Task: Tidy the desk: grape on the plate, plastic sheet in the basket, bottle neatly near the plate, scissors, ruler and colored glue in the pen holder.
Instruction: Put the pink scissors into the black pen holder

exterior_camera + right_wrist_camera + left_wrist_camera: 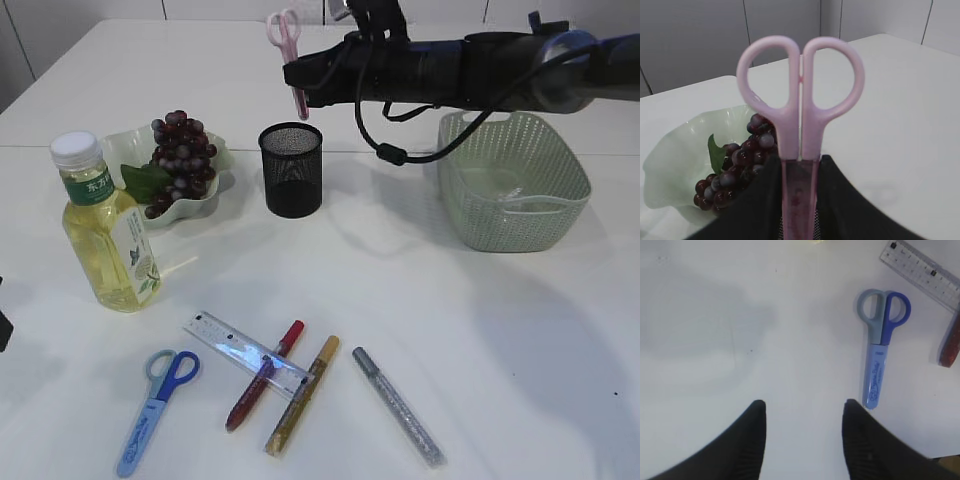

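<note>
A: What is the right gripper [800,192] doing?

B: It grasps pink scissors [288,50], handles up, at top centre of the exterior view, just above the black pen holder [291,170].

A: And the left gripper [804,412]?

B: Its fingers stand apart, grasping nothing, over bare table [740,315]. Blue scissors [881,345] lie to its right.

A: Where is everything else?

B: Grapes [180,160] sit on the plate [120,148] at upper left, the bottle [105,228] just below. The ruler [245,353] lies across a red glue pen [262,377] at bottom centre, beside gold [301,395] and silver [398,406] pens. The green basket [512,180] is at right.
</note>
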You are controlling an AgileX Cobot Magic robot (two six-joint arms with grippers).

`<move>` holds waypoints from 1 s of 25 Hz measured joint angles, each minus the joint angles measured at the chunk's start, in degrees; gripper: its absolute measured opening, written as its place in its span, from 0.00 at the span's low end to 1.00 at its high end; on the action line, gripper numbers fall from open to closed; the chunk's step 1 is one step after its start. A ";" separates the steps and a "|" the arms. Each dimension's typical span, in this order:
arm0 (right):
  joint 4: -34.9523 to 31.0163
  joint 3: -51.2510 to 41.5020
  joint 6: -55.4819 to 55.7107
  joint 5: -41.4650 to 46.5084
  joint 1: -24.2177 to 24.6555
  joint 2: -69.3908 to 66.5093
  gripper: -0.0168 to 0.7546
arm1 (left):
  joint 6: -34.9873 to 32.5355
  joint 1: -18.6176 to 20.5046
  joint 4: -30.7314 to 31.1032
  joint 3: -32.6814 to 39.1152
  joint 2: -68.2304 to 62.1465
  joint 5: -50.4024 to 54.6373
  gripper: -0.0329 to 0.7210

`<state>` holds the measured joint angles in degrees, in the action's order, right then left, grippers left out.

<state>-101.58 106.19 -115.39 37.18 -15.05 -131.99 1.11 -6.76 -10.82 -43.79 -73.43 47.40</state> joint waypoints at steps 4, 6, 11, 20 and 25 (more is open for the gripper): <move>-0.23 0.51 -0.10 0.78 0.00 -1.08 0.24 | 0.00 0.00 0.00 0.00 0.00 0.62 0.52; -0.27 0.74 -0.10 1.48 0.00 -1.36 0.24 | 0.00 0.00 0.00 0.00 0.00 0.86 0.52; -0.37 1.63 -0.10 3.01 0.00 -3.64 0.24 | 0.00 0.00 0.00 0.00 0.00 0.98 0.52; -0.37 2.28 0.05 4.00 0.00 -4.79 0.52 | 0.00 0.00 0.00 0.00 0.00 1.01 0.52; -0.37 2.37 0.53 4.04 0.00 -4.79 0.62 | 0.00 0.00 0.00 0.00 0.00 1.11 0.52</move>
<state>-101.95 108.56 -114.85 41.22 -15.05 -136.77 1.11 -6.76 -10.82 -43.79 -73.43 48.51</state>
